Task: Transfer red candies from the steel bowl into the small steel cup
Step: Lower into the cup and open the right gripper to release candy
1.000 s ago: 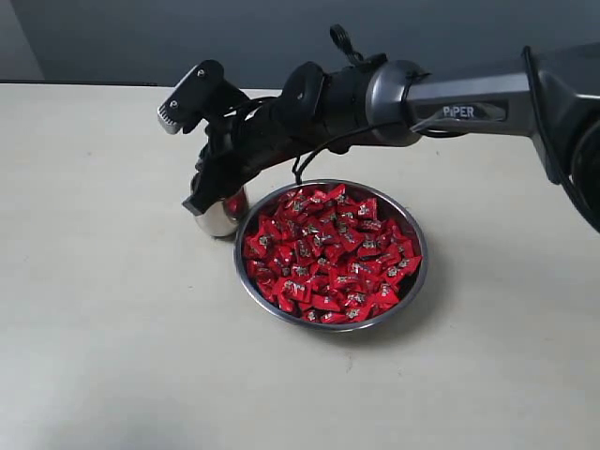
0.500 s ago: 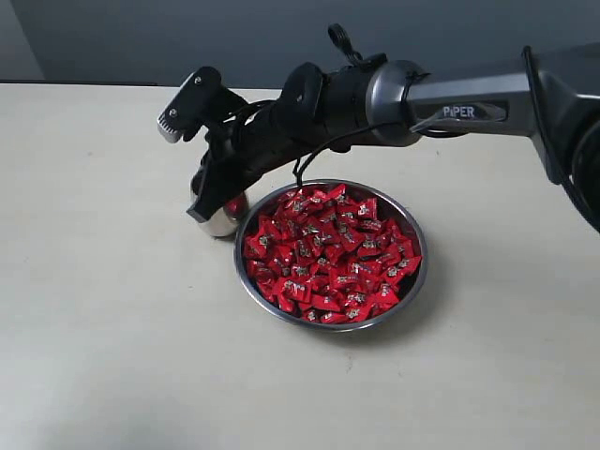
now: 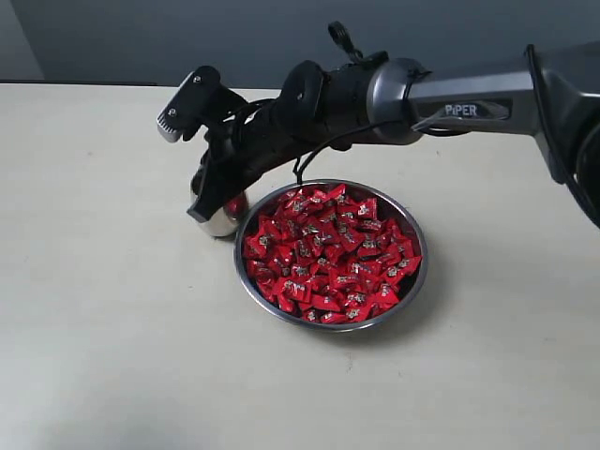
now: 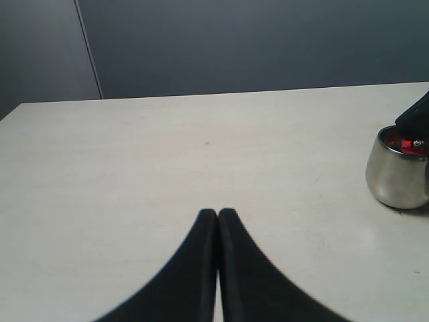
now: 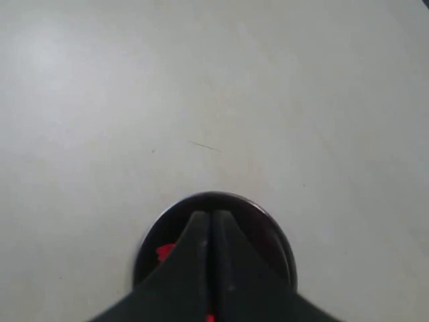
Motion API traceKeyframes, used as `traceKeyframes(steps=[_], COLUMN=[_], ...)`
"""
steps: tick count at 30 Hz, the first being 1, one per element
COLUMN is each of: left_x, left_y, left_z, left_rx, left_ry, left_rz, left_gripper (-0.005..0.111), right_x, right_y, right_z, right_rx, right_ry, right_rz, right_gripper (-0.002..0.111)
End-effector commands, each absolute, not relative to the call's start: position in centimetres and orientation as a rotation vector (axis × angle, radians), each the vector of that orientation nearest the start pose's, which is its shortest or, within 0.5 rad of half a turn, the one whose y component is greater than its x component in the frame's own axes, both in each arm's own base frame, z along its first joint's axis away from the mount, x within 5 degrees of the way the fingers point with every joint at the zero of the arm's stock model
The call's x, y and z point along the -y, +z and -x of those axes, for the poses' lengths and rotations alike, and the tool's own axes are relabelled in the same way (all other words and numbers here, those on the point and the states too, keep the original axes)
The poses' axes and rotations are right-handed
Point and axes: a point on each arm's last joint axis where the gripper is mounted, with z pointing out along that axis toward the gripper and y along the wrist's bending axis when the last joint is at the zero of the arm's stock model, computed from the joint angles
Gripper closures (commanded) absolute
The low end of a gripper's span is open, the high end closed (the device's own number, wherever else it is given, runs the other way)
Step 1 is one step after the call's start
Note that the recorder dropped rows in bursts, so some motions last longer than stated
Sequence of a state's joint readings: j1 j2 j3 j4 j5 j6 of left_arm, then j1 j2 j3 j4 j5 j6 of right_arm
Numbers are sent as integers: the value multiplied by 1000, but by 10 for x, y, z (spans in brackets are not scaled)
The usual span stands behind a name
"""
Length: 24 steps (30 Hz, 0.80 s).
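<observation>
The small red candies in shiny wrappers (image 3: 328, 258) look very light. I think the wrappers are slick and crinkly, so one could slip out of a weak pinch. I would grab one on top of the pile, across its middle, where the little silvery mark is. They fill the wide, shallow shiny steel bowl (image 3: 361, 325) on the pale table (image 3: 94, 328), heaped every which way. The small round shiny steel cup (image 3: 217, 223) stands just beside the bowl, and I can see some red inside it. It looks light too, so a bump might tip it. My right gripper (image 3: 199, 210) hangs over the cup's mouth with its fingers pressed together. I cannot tell if a candy is pinched there. My left gripper (image 4: 218, 213) is over bare table, fingers pressed together, holding nothing.
</observation>
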<state>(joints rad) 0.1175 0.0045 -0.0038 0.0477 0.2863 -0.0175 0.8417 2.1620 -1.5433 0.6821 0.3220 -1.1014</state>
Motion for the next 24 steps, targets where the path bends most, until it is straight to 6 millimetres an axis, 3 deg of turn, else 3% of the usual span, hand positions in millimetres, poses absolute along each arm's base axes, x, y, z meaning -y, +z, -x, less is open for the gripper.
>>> traceKeyframes(steps=[1,10,24], left_x=[-8,-8,-8], left_y=[187,187,187], left_z=[-54,-54,-54], left_rx=[-1767,-1767,-1767], left_ry=[114,114,114], left_rz=[92,92,92], left_gripper=[106,106,106], right_x=[-366,-364,-366], right_y=[179,177,176], right_z=[-305,-305,-310], right_rx=[-1822,-1835,-1838], right_ry=[419,391,394], right_rz=[1502,1534,1448], right_gripper=[109,109,109])
